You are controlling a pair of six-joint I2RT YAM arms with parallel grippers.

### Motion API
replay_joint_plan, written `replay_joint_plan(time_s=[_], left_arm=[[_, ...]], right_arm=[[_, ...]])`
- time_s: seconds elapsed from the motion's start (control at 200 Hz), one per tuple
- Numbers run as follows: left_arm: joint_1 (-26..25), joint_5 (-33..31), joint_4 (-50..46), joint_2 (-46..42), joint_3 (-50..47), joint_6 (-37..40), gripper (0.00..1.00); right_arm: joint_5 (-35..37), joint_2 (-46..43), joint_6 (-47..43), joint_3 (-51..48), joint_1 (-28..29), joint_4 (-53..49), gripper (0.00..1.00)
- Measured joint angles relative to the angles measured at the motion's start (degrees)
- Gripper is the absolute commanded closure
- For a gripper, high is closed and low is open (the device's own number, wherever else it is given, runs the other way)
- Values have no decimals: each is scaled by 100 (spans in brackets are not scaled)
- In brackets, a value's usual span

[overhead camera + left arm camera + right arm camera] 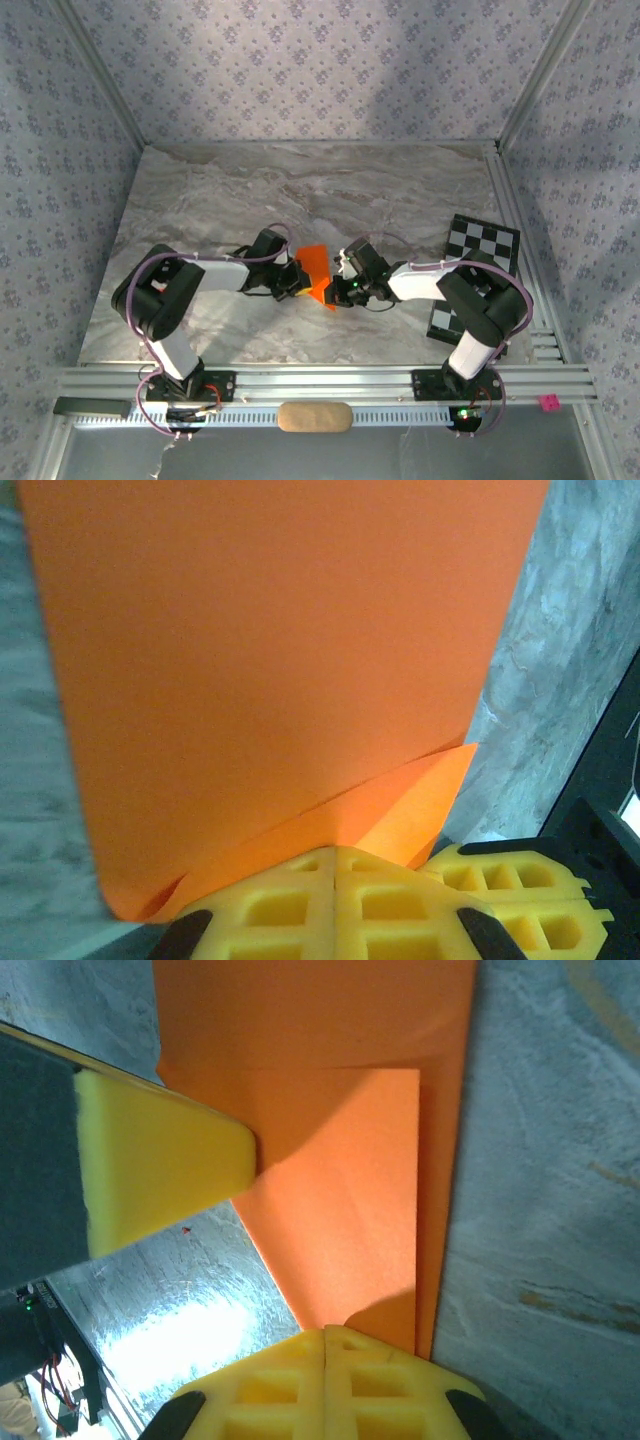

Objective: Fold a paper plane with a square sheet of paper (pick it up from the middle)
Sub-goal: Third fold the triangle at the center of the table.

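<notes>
Soft overhead light; wrist views blurred close-up; glare on table (190, 1350).

Square sheet of paper (316, 265): bright orange, thin, partly folded. Layers overlap, with one flap's straight edges meeting in a square corner. Sits centrally, tapering to a point on the near side.

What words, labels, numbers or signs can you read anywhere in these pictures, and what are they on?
No text can be read here.
The orange paper is plain on every side that shows.
The checkerboard card bears only black and white squares, no letters or numbers.
The small pink tag on the front rail is too small to read.
</notes>
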Motion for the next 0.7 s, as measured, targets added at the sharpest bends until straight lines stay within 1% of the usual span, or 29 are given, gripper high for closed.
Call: replay_joint_plan(time_s=[0.315, 0.525, 0.7], left_arm=[[444, 76, 20, -129, -179, 227, 94], [673, 125, 199, -254, -407, 304, 94], [859, -42, 210, -483, -588, 341, 92]], right_arm=[[0, 15, 20, -2, 0, 48, 100], [-4, 37, 57, -7, 0, 90, 100], [-7, 37, 59, -7, 0, 101, 100]])
